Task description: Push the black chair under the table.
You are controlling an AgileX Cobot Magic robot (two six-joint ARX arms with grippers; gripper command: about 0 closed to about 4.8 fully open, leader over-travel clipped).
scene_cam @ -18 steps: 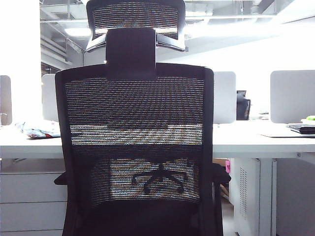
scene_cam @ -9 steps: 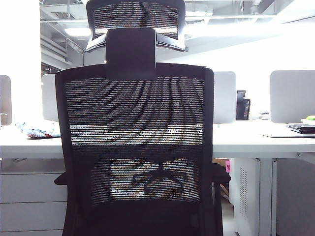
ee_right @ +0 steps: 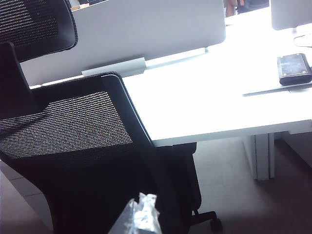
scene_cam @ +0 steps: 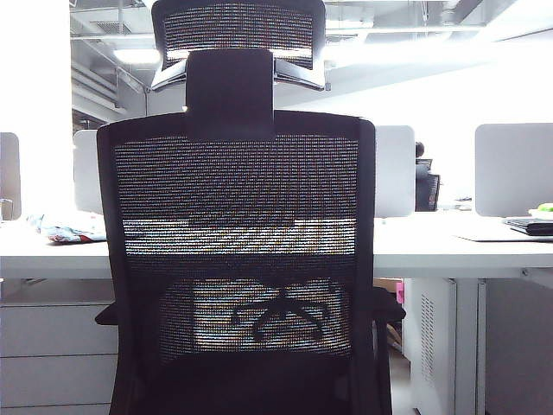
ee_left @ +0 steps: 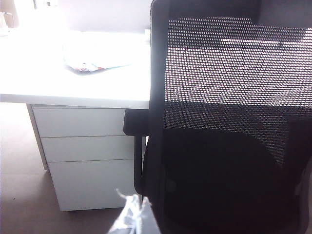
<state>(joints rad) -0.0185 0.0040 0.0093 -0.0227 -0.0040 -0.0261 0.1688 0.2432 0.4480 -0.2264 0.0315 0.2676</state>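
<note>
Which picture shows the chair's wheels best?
The right wrist view: one caster of the black chair shows on the floor. The exterior view only shows another chair's base through the mesh; the left wrist view shows none.

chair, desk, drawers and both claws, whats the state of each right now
black chair: upright, back toward the camera, seat not fully under the table
table: top holds a few items at both ends
drawer cabinet: all drawers closed
left claw: at the chair's back edge, only a tip in view, open or shut unclear
right claw: at the chair's back, open or shut unclear
</note>
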